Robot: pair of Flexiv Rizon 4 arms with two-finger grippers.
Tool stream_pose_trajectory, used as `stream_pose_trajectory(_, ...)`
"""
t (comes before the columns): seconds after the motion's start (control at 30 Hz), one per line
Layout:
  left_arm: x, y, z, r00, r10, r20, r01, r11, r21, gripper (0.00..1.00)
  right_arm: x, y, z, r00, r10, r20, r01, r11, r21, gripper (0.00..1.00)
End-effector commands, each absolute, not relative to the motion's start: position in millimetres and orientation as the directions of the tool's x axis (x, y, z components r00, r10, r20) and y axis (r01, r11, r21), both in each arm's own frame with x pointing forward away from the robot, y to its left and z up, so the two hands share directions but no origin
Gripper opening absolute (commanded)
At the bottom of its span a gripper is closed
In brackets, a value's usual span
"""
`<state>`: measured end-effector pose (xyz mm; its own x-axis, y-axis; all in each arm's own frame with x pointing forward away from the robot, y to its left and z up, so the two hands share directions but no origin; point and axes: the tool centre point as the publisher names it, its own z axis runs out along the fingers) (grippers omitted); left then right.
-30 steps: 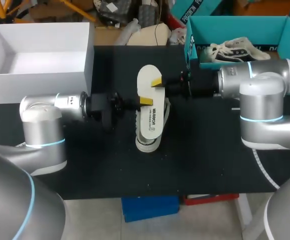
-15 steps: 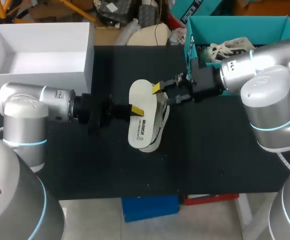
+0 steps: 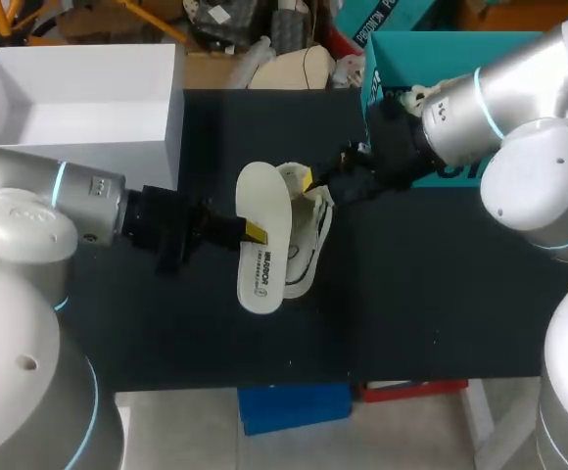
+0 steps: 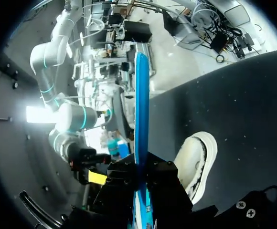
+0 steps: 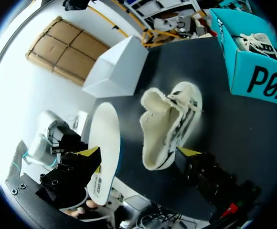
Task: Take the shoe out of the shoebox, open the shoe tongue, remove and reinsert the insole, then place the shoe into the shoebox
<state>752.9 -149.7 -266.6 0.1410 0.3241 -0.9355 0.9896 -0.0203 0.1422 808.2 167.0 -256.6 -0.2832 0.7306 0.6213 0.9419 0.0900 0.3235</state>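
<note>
Just one laced shoe [image 5: 259,42] inside the teal shoebox [image 5: 253,78]

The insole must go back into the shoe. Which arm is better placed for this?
Left, probably. The left end effector is shut on the insole, held beside the shoe. The right end effector is at the shoe's opening and holds no insole; it may steady the shoe.

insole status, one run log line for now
insole: out of shoe | left end effector: shut on insole | right end effector: open at shoe | shoe: on table
</note>
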Motion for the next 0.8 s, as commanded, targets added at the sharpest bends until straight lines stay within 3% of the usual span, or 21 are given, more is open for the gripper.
stream_pose_trajectory(0.03,749,-148,-265,0.093,0.347,-0.933,0.996,-0.036,0.086,0.0,809,170,-256,-0.258,0.806,0.532,0.943,0.091,0.32,1.0)
stream_pose_trajectory(0.17,733,-142,-264,-0.084,0.262,-0.961,0.986,-0.12,-0.119,0.0,800,163,-257,-0.268,0.841,0.47,0.937,0.113,0.331,1.0)
stream_pose_trajectory(0.37,712,-145,-261,-0.185,0.259,-0.948,0.947,-0.213,-0.242,0.0,778,153,-261,-0.305,0.85,0.43,0.916,0.137,0.378,1.0)
stream_pose_trajectory(0.8,697,-153,-261,-0.233,0.27,-0.934,0.918,-0.257,-0.303,0.0,728,122,-263,-0.241,0.858,0.454,0.921,0.055,0.385,1.0)
